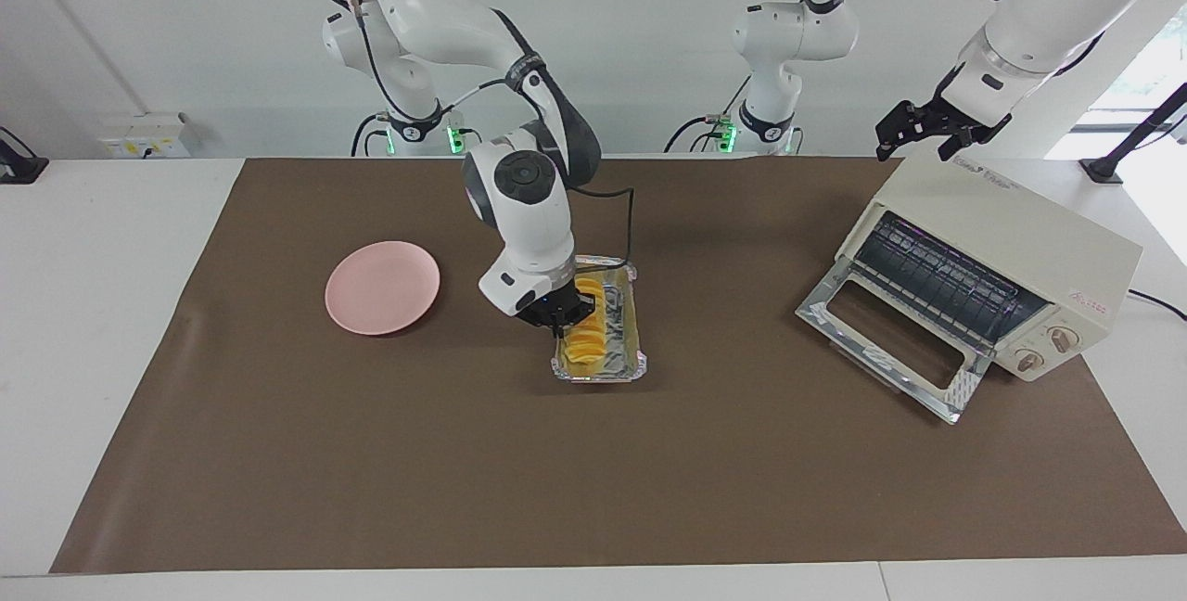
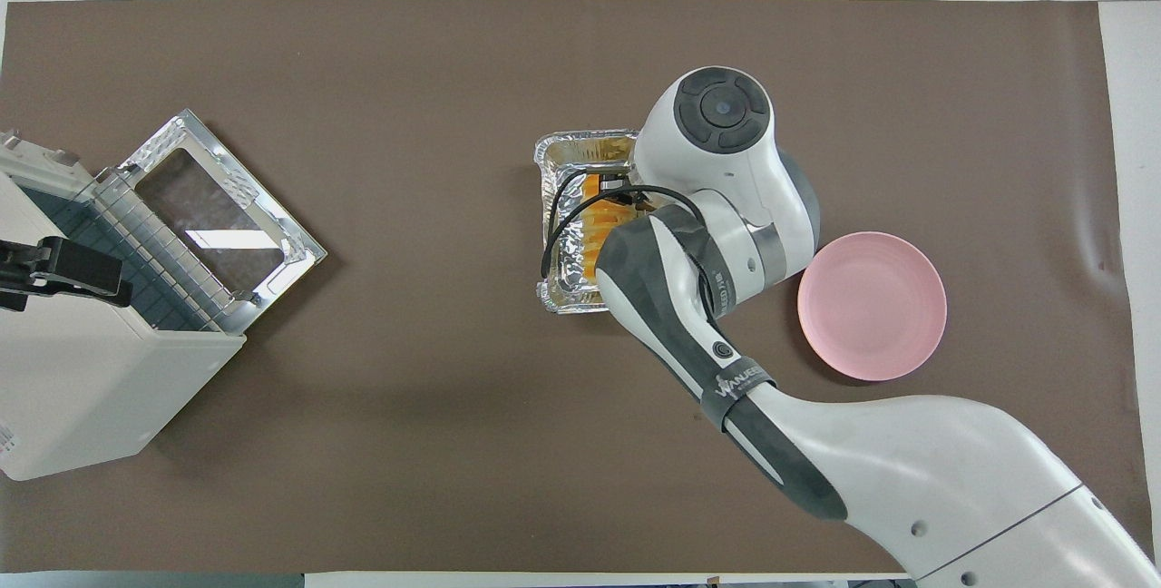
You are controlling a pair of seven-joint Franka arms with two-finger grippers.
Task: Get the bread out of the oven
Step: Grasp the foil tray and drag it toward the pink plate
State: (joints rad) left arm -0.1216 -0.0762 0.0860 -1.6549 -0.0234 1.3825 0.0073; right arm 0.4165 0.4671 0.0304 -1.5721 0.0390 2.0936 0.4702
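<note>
The bread (image 1: 593,338), a ridged yellow-orange loaf, lies in a crinkled silver foil tray (image 1: 632,365) at the middle of the brown mat. It also shows in the overhead view (image 2: 599,223), partly covered by the right arm. My right gripper (image 1: 564,315) is shut on the tray's rim, on the side toward the pink plate. The cream-white oven (image 1: 1020,230) stands toward the left arm's end, its glass door (image 1: 881,332) dropped open, its wire rack bare. My left gripper (image 1: 927,142) is open and hangs just above the oven's top edge, where the arm waits.
A round pink plate (image 1: 382,287) lies on the mat toward the right arm's end, beside the tray. The open oven door (image 2: 218,207) juts out over the mat toward the tray. A black cable loops from the right wrist over the tray.
</note>
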